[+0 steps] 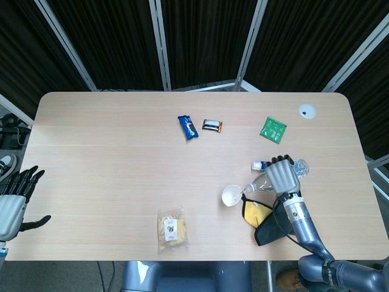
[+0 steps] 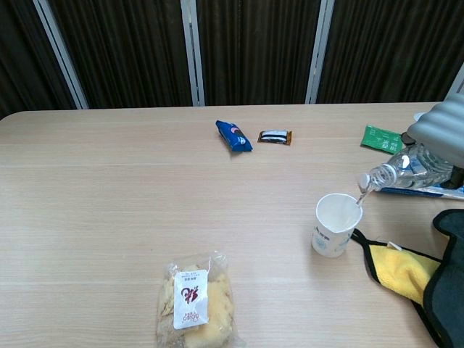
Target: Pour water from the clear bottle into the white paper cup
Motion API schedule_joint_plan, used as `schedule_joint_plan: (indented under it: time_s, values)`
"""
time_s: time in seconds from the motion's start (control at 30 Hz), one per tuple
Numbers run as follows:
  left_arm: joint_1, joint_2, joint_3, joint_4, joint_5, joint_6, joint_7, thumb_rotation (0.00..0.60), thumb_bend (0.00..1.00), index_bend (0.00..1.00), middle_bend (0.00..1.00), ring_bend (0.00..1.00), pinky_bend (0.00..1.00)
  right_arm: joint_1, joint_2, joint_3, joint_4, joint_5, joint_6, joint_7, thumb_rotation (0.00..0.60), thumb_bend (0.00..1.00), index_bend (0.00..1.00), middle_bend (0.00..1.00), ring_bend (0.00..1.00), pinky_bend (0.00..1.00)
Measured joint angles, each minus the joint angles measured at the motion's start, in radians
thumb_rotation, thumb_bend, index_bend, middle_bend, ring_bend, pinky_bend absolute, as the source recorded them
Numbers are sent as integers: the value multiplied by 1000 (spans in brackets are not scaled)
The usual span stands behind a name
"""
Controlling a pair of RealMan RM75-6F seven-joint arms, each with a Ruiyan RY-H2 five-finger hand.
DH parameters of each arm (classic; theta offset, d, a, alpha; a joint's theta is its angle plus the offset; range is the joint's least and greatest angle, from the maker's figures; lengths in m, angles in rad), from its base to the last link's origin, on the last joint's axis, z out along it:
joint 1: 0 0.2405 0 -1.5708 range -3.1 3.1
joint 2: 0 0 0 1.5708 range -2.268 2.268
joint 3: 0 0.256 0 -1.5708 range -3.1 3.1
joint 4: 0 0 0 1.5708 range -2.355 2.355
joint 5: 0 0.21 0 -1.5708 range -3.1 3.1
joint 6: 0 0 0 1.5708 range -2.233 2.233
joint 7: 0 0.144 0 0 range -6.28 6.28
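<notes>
My right hand (image 1: 282,174) (image 2: 441,130) grips the clear bottle (image 1: 260,183) (image 2: 397,170) and holds it tipped down to the left, its open neck just over the right rim of the white paper cup (image 1: 231,196) (image 2: 336,224). A thin stream of water runs from the neck into the cup, which stands upright on the table (image 1: 109,158). My left hand (image 1: 13,201) hangs open off the table's left edge, holding nothing; the chest view does not show it.
A yellow cloth (image 1: 254,212) (image 2: 403,268) and a black pouch (image 1: 271,226) lie just right of the cup. A snack bag (image 1: 171,228) sits near the front edge. A blue packet (image 1: 188,128), dark bar (image 1: 212,125) and green packet (image 1: 273,129) lie farther back.
</notes>
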Motion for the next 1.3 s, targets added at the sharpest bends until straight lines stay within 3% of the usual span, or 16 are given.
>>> schedule_joint_plan:
  time_s: [0.8,1.0,1.3]
  values:
    - [-1,1,-2,0,-4,-2,-3,600,44,0,0,0,0,-2,-7,8,-9,12,2,2,600,533,557,665,601,497]
    - [-2,0,-2,1,-8,-6,-1,600,44,0,0,0,0,-7,8,40,-69,58,-30,115,600,556,557,666,601,498]
    - [-4,-2,-4,2,-15,-12,1,600,45,0,0,0,0,-10,50,108,-136,59,-65,407,600,564,557,666,601,497]
